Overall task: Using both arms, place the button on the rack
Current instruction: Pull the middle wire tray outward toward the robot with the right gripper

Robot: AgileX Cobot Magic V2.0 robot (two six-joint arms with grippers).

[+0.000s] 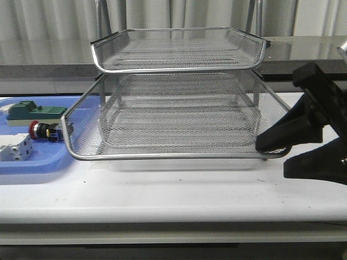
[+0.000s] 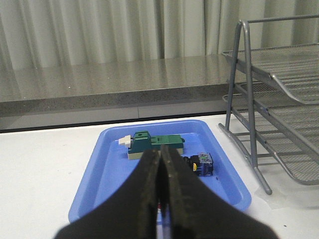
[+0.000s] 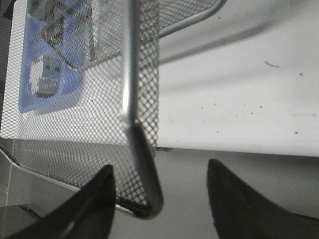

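Note:
The button lies on its side in the blue tray at the far left, red cap to the left. The left wrist view shows its blue-and-yellow rear block; the cap is hidden behind my fingers. My left gripper is shut and empty, hovering over the tray's near end, short of the button. The silver wire-mesh rack stands mid-table. My right gripper is open, its jaws astride the rack's front right corner rim without gripping it; in the right wrist view the gripper shows wide open.
A green block and a white-grey block share the blue tray with the button. The green block lies beyond my left fingers. The rack's legs stand just right of the tray. A grey counter and curtains lie behind.

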